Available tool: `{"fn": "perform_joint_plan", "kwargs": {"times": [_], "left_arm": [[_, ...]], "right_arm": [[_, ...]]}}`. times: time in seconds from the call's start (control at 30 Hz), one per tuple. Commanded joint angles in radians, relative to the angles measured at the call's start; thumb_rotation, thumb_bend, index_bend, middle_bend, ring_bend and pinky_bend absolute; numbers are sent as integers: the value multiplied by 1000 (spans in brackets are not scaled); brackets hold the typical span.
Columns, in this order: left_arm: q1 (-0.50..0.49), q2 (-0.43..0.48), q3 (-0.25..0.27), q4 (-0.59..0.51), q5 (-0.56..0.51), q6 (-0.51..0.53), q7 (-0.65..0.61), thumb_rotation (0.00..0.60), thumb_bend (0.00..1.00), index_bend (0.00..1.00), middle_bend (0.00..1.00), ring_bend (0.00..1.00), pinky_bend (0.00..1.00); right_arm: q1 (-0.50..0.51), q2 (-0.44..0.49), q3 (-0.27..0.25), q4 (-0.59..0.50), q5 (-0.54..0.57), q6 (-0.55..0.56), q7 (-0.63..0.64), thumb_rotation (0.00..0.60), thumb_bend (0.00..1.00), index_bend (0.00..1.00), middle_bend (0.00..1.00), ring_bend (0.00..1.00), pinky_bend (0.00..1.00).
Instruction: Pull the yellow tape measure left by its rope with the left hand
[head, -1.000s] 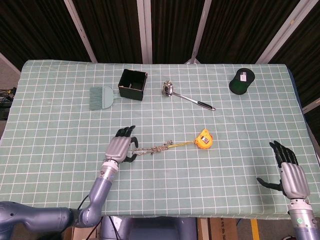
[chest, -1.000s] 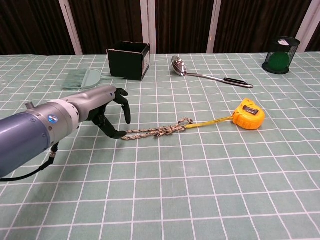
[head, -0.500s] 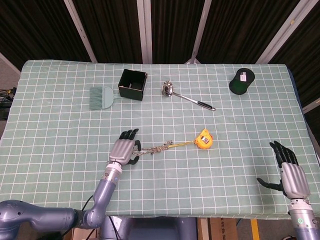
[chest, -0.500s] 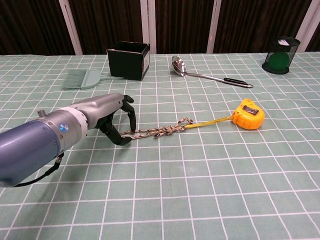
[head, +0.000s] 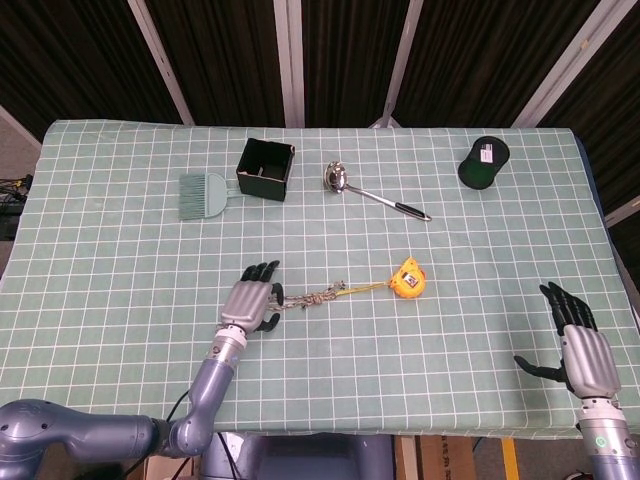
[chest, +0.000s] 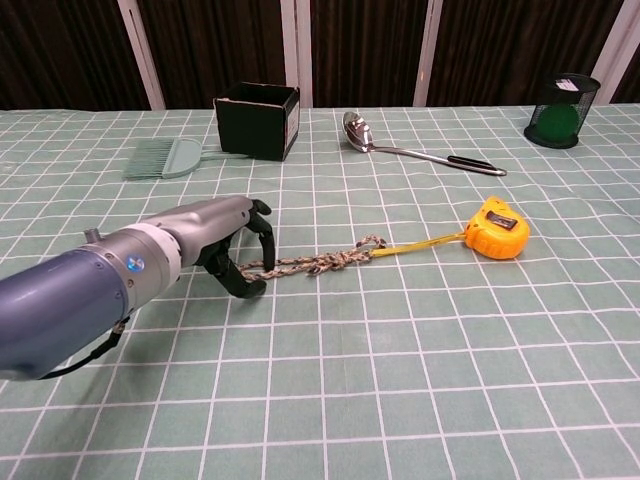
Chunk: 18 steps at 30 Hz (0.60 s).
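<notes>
Your left hand (chest: 232, 243) sits palm-down at the rope's (chest: 310, 263) free end, fingers curled over it against the surface (chest: 420, 380); whether they actually pinch it, you cannot tell. The rope runs nearly straight toward 3 o'clock to the yellow tape measure (chest: 497, 229), so any pull must take up only a little slack before the case follows. Your right hand (head: 583, 350) rests open and empty near the surface's 5 o'clock corner, well apart from the work.
</notes>
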Motion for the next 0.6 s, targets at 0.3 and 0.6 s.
{"fn": "perform_joint_plan", "kwargs": {"times": [0.3, 0.6], "left_arm": [[0, 0, 3, 6, 3, -5, -8, 600, 525, 512, 12, 0, 0], [2, 0, 6, 14, -17, -4, -2, 600, 553, 517, 9, 0, 0]], "right_arm": [[0, 0, 0, -1, 1, -1, 0, 600, 122, 0, 0, 0, 0], [-1, 0, 1, -1, 0, 2, 2, 600, 122, 0, 0, 0, 0]]}}
